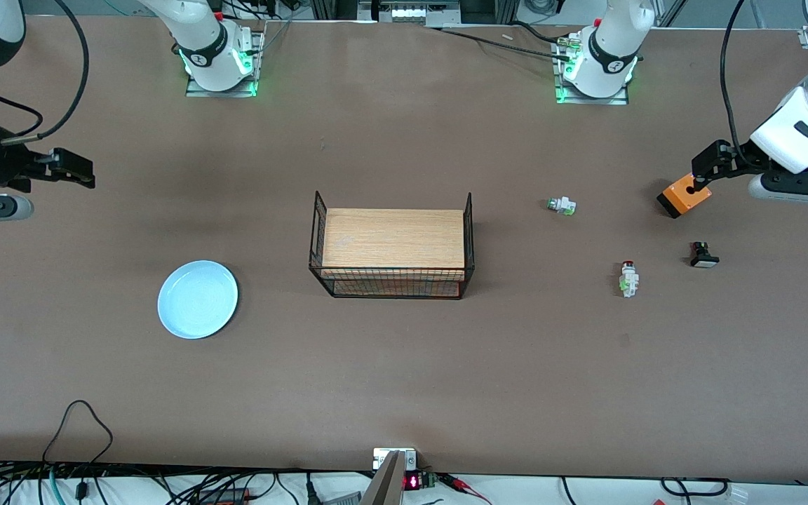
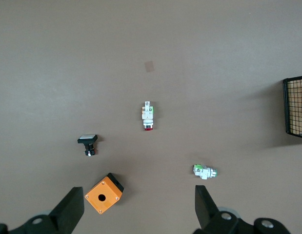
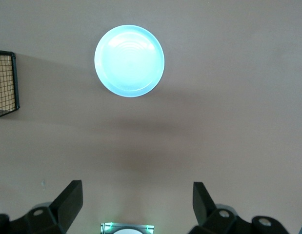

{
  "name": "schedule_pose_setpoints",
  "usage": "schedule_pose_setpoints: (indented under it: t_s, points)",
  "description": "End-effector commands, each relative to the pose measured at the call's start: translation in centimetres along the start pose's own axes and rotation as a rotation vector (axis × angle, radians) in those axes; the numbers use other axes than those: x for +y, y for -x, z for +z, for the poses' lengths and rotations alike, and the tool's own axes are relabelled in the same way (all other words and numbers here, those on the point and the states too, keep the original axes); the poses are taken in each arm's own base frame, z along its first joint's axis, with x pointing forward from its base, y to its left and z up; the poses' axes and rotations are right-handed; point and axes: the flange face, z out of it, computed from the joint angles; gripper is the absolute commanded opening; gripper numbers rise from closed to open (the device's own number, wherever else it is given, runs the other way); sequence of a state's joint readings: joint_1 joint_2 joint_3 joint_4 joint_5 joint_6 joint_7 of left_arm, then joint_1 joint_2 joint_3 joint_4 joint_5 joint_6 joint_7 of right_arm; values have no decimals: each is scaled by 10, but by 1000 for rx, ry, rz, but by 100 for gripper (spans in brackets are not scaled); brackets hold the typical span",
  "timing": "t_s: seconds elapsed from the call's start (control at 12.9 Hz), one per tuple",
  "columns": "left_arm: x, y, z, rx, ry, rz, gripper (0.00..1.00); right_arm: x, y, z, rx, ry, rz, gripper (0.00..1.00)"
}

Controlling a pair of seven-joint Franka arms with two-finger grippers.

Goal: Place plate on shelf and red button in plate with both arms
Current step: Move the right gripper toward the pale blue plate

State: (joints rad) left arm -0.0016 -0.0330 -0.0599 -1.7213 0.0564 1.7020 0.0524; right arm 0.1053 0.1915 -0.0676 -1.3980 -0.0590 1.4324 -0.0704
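Both grippers are spread wide with nothing in them, so we're basically looking at a waiting pose on each side: the left gripper [image 1: 700, 170] hangs up in the air over the orange box [image 1: 684, 197] at the left arm's end of the table, and the right gripper [image 1: 74, 169] hangs over bare table at the right arm's end, its fingers [image 3: 69, 203] apart with only table between them. We see the plate [image 1: 198, 299] lying flat on the table toward the right arm's end, pale blue and glossy, nearer to the front camera than the right gripper's spot and well apart from everything else; in the right wrist view the plate [image 3: 129, 61] sits alone on the brown surface. The red button [image 1: 629, 279] lies on its side toward the left arm's end, white body, little red cap, green spot, not touching anything. In the left wrist view the red button [image 2: 148, 115] sits roughly in the middle of the loose parts. Near it we've got the black switch [image 1: 703, 254] with a white square cap, closer to the left arm's end, and the white switch [image 1: 562, 205] with the green bit, farther from the front camera. Between the plate and the button stands the wire rack [image 1: 391, 245] with a wooden top, about mid-table, and the brown table [image 1: 404, 379] carries it all
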Motion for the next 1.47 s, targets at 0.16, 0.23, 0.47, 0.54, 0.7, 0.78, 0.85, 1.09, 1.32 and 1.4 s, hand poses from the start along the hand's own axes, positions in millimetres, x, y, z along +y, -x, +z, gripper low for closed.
schedule_pose_setpoints:
  t_s: [0.16,0.23,0.47,0.54,0.7,0.78,0.85,1.09,1.32,1.4]
  points:
    - [2,-4,-6,4,-20,12,100,15,-20,20,-18,5,32,100]
    - [3,-4,-6,3,-20,9,100,31,-29,33,-12,-9,61,100]
    - [3,-5,-5,6,-20,7,100,51,-51,65,-11,-16,91,100]
    - [3,-4,-6,5,-18,7,100,55,-58,77,-21,-15,99,100]
    - [3,-3,-5,0,-18,7,100,55,-72,98,-16,-19,99,100]
    - [3,-3,-5,0,-18,7,100,55,-82,114,-21,-17,118,100]
    - [3,-4,-6,3,-18,7,100,56,-90,125,-3,-21,169,100]
    - [1,-3,-5,0,-18,3,100,48,-105,155,17,-73,279,100]
    - [2,-4,-5,1,-18,3,100,56,-113,193,-2,-103,352,100]
    - [3,-4,-6,3,-18,4,100,62,-116,210,-3,-140,373,100]
